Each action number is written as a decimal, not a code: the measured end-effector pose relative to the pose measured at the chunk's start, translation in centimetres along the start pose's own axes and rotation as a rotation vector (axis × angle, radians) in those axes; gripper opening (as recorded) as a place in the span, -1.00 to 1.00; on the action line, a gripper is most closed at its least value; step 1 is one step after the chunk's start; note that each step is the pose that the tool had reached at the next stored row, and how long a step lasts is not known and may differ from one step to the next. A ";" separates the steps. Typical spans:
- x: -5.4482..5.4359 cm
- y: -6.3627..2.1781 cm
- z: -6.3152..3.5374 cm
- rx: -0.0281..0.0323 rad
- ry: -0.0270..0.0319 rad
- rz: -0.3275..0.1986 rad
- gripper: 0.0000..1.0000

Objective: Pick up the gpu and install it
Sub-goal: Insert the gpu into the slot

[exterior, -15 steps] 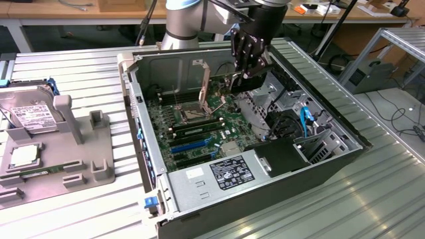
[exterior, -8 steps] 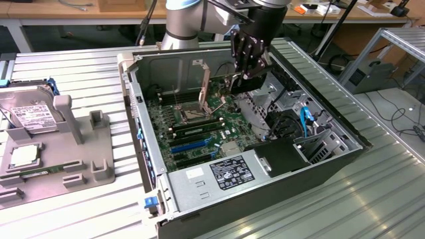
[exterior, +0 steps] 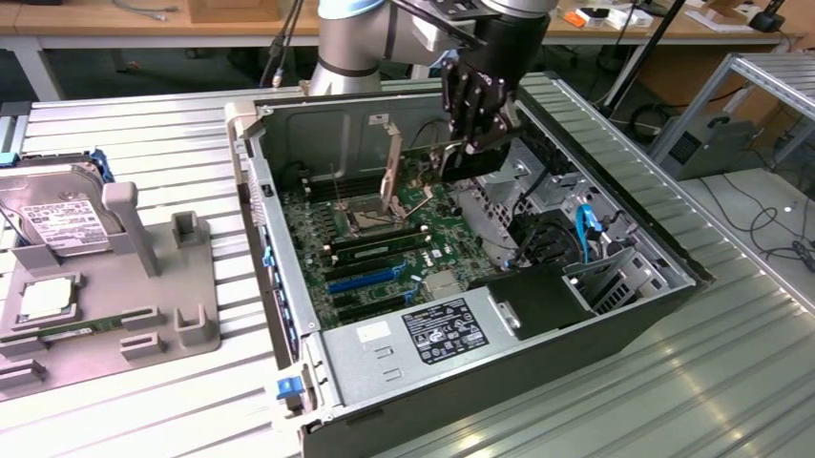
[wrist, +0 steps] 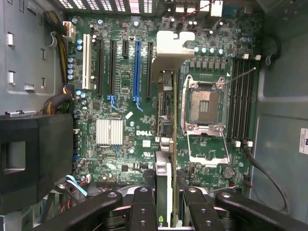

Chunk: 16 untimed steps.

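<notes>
My gripper point(exterior: 474, 143) hangs over the open computer case point(exterior: 274, 248), shut on the gpu point(exterior: 437, 164). The gpu is a thin dark card with a pale metal bracket point(exterior: 392, 153) at its end, held on edge above the motherboard point(exterior: 382, 224). In the wrist view the gpu point(wrist: 163, 144) appears edge-on between my two black fingers point(wrist: 144, 207), and its bracket point(wrist: 173, 45) points toward the case's rear wall. It hovers between the blue expansion slot point(wrist: 137, 72) and the open CPU socket point(wrist: 202, 103), not seated in any slot.
A black shroud point(wrist: 33, 154) and the power supply point(exterior: 446, 329) fill one end of the case. Drive cages and a blue cable point(exterior: 589, 229) line the exterior view's right side. On the exterior view's left, a grey fixture point(exterior: 128, 286) holds a hard drive point(exterior: 57, 224).
</notes>
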<state>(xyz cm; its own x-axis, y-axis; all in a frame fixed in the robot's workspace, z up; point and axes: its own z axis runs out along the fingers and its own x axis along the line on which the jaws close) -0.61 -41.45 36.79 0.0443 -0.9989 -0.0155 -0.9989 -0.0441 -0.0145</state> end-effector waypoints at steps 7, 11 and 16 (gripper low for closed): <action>0.1 0.21 0.13 0.0001 -0.0005 0.000 -0.46; 0.2 0.36 0.18 0.0001 -0.0010 0.000 -0.46; 0.4 0.49 0.29 0.0001 -0.0025 0.000 -0.46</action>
<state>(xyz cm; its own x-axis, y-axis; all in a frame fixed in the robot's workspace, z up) -1.08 -41.85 36.48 0.0443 -0.9989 -0.0180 -0.9989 -0.0440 -0.0147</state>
